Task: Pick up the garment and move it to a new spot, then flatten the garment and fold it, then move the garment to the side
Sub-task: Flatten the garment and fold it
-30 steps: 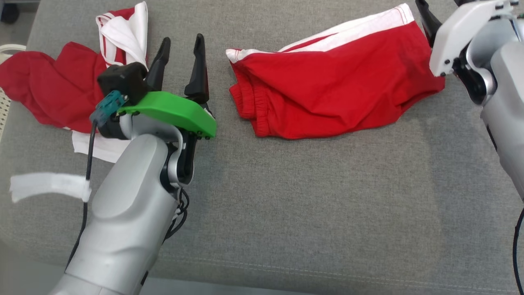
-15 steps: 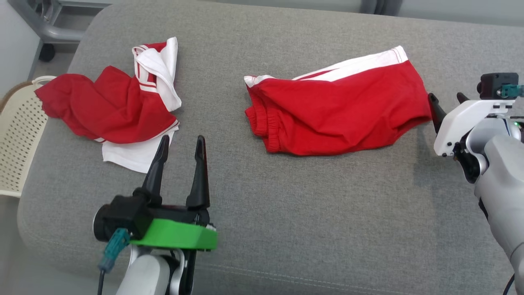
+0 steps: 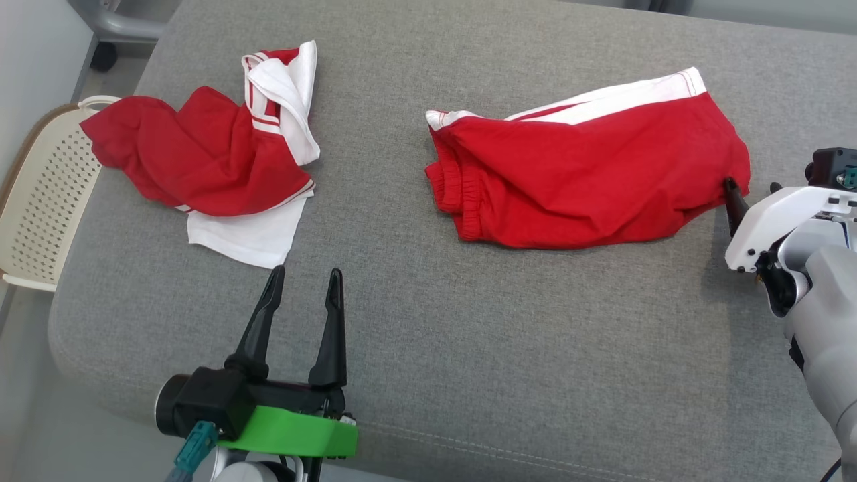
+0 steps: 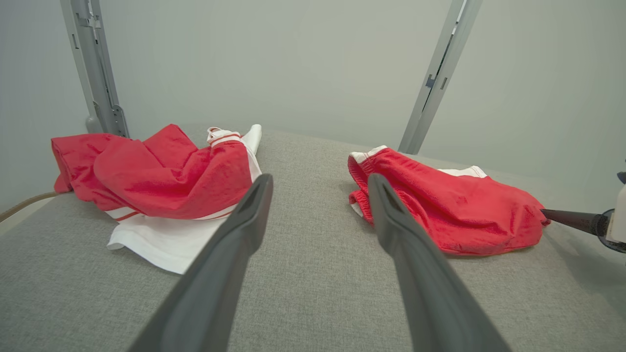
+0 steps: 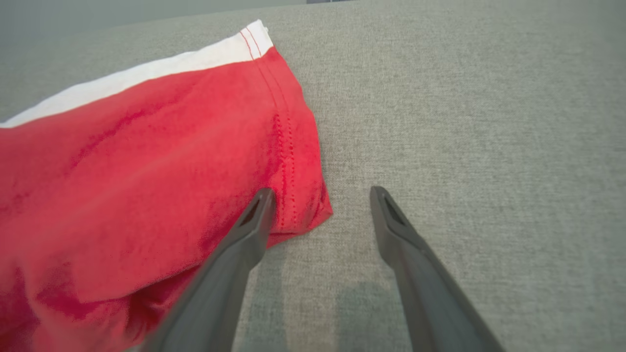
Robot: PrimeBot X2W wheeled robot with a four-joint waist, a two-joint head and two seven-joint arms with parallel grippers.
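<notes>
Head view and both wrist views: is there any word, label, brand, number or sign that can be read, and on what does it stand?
None: no readable text in any view.
The folded red shorts, the crumpled red and white garment, the grey cushion and the cream basket show no print, tag or number.

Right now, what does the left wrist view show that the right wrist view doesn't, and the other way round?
Left wrist view: a crumpled garment in red and white, two metal posts against a pale wall, the open left fingers, and a right finger reaching the end of the shorts. Right wrist view: the open right fingers, one by the shorts' corner, and the hem stitching up close. Both: the red shorts with their white band, lying on the grey cushion.
</notes>
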